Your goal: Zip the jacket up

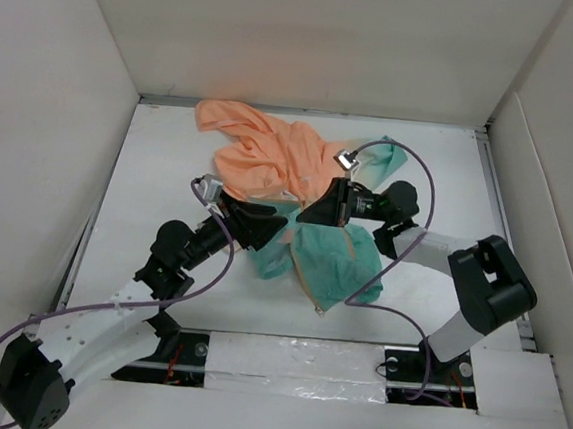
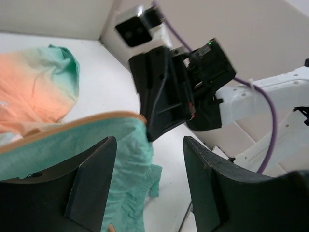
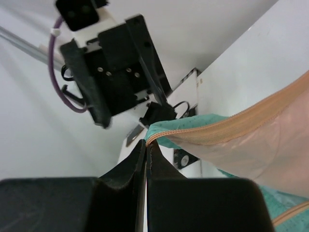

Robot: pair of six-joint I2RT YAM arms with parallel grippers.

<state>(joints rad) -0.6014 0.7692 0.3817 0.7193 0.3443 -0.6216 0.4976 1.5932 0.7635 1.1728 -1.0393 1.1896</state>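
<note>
Tension seems the aim: right end effector point(image 3: 146, 145) pinches the jacket point(image 1: 271, 158) at its zipper edge point(image 3: 227, 124), likely keeping it taut — left end effector point(image 2: 149, 147) stands parted, holding nothing.

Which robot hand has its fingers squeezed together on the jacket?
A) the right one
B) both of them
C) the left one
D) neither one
A: in the right wrist view the right gripper is pressed shut on the tip of the jacket at its orange zipper edge, while the left gripper has its fingers standing apart.
</note>
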